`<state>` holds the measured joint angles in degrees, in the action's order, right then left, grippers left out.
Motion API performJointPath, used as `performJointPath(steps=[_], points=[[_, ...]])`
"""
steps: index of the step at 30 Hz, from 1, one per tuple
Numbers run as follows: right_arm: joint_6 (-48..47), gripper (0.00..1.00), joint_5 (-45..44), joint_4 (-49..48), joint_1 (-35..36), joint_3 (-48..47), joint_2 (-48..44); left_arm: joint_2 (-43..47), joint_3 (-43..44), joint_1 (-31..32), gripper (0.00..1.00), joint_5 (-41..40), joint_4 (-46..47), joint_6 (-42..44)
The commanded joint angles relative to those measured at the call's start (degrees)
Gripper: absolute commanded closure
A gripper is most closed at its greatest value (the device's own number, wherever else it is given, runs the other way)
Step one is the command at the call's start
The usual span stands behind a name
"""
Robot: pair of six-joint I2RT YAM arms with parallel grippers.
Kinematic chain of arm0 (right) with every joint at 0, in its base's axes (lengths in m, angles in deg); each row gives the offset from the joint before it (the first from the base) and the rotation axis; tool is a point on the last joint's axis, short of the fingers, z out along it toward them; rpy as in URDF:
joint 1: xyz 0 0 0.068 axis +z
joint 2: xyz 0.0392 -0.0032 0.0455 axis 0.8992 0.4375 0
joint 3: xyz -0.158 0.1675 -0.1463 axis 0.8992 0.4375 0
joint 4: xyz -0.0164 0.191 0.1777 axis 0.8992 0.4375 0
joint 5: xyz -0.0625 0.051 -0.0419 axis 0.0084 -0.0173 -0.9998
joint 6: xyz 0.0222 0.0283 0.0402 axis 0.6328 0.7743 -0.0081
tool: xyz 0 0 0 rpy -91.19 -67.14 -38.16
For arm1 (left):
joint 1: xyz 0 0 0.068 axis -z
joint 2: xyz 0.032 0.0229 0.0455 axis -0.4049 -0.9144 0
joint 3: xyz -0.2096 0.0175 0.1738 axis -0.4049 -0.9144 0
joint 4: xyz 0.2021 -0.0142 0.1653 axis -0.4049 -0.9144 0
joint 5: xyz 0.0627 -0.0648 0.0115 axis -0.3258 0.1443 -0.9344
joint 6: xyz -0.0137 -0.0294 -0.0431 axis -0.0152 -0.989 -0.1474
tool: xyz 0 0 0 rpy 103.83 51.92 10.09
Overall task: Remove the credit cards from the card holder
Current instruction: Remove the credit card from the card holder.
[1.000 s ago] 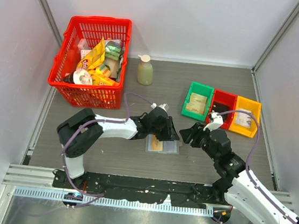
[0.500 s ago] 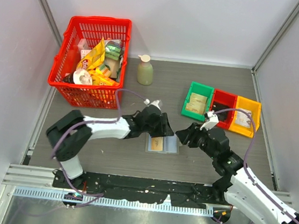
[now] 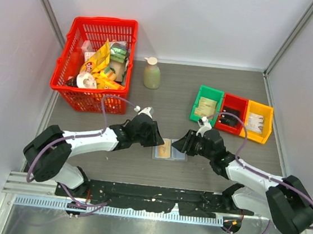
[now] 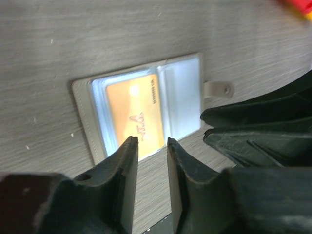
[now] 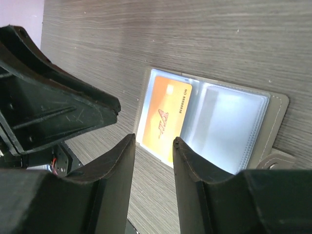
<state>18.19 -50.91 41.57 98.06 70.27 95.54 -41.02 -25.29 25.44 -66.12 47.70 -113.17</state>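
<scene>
The card holder lies open and flat on the table between my two grippers. A yellow-orange credit card sits under the clear sleeve of its left panel. My left gripper is open and empty at the holder's left edge. My right gripper is open and empty at its upper right edge. In the left wrist view the gripper hovers just short of the card in the holder. In the right wrist view the gripper is close above the card and holder.
A red basket full of snack packets stands at the back left. A soap bottle stands beside it. A green bin, a red bin and a yellow bin sit in a row at the right.
My left gripper has drawn back to the left off the holder, uncovering it. My right gripper has moved left and lower, up to the holder's right edge.
</scene>
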Motion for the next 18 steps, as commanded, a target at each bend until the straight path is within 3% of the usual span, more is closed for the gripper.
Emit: performJointPath(steps=[1, 7, 18], points=[[3.13, 0.59, 2.33, -10.46, -0.07, 0.64, 4.63, -1.3, -1.41, 0.25, 0.7, 2.4, 0.01, 0.33], [4.98, 0.59, 4.08, -16.97, -0.07, 2.05, 11.66, -4.64, -2.2, 0.34, 0.85, 3.98, 1.59, 0.24], [6.03, 0.63, 5.84, -25.32, -0.07, 3.54, 19.93, -6.66, -3.69, 0.51, 0.99, 1.97, -1.2, -0.38]])
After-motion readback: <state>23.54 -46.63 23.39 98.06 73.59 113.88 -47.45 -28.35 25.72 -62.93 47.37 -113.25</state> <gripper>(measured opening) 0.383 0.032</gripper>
